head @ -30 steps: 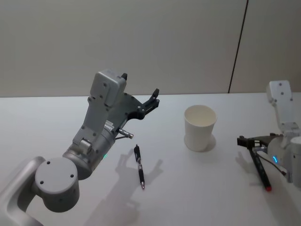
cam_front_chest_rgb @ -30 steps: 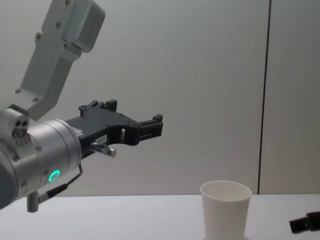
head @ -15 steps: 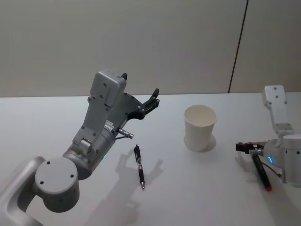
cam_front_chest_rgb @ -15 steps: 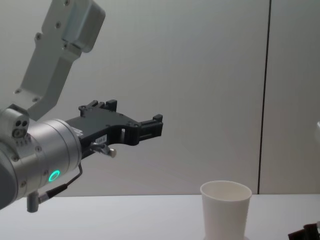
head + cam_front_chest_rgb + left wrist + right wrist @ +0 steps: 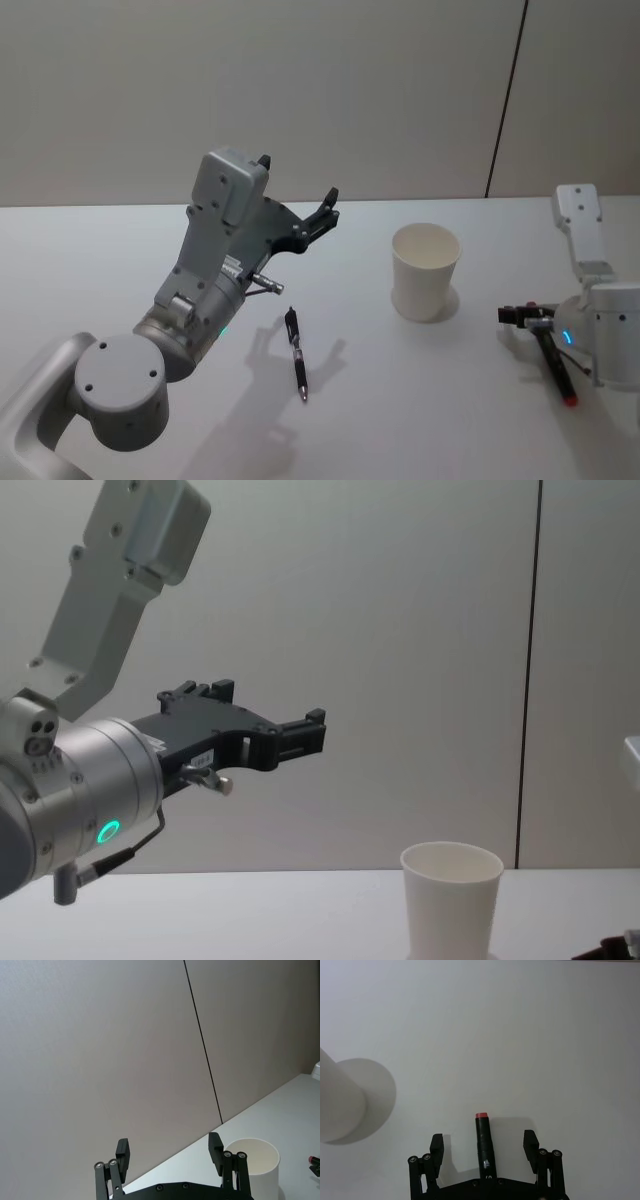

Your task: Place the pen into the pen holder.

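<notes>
A black pen with a red end (image 5: 556,366) lies on the white table at the right. My right gripper (image 5: 527,318) is down over it, open. In the right wrist view the pen (image 5: 482,1141) lies between the two spread fingers (image 5: 436,1146) without touching either. The pen holder, a white paper cup (image 5: 425,271), stands upright to the left of that gripper, and the cup (image 5: 451,898) is empty. My left gripper (image 5: 326,206) hangs open, raised in the air left of the cup, holding nothing. The cup's rim (image 5: 251,1146) sits just beyond its fingers (image 5: 215,1145).
A second black pen (image 5: 296,354) lies on the table between the left arm and the cup. A grey wall with a dark vertical seam (image 5: 505,100) closes the back. The left arm's bulky forearm (image 5: 90,800) hangs over the table's left side.
My right gripper has shifted slightly left and lower over the red-ended pen, dropping almost out of the chest view. The left arm, cup and both pens stayed put.
</notes>
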Tool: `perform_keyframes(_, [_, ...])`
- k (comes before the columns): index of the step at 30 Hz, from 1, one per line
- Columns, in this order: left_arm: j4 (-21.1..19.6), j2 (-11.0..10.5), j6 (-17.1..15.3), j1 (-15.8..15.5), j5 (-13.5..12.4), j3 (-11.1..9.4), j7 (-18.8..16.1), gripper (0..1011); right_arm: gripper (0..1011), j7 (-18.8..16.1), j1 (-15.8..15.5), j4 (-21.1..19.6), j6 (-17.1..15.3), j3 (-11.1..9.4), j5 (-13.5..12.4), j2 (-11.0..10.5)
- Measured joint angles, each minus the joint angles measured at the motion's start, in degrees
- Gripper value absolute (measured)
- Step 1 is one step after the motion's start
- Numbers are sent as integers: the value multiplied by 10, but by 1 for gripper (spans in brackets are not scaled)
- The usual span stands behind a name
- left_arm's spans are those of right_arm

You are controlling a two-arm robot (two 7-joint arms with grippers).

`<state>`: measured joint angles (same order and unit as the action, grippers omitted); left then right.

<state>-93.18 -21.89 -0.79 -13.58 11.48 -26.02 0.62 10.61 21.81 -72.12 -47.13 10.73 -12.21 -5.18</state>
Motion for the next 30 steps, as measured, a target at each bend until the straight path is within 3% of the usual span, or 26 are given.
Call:
perform_keyframes(11, [0,0,0,0,0,0,0,1002,964,-2,9,19,5,-3,5,6])
perform_keyframes(24, [0,0,0,0,0,0,0,1002,598,-7,19,48,15,-9,10,10])
perform_keyframes(30, [0,0,0,0,0,0,0,1002,369,-10,25,66,21,-12,12,13])
